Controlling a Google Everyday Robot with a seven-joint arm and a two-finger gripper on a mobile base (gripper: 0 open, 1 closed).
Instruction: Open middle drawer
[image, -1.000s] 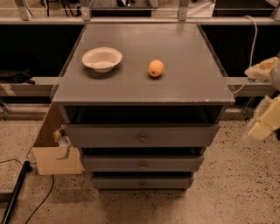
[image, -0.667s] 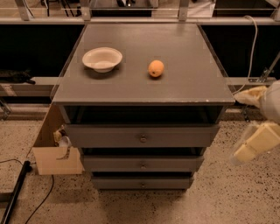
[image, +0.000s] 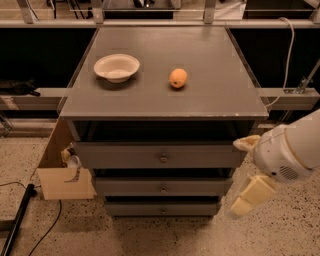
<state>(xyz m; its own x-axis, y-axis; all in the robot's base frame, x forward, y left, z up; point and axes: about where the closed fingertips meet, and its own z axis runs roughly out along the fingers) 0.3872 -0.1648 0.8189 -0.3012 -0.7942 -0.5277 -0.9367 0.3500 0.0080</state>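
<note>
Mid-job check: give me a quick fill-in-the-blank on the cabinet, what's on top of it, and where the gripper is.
1. The cabinet has ___ drawers, each with a centre knob.
2. In the camera view, the white bowl sits to the ___ of the orange fruit.
3. The gripper, fingers open, hangs by the cabinet's ___ front corner, not touching the knob of the middle drawer.
Missing words: three; left; right.

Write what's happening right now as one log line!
gripper: open, right of cabinet | middle drawer: knob not yet gripped
</note>
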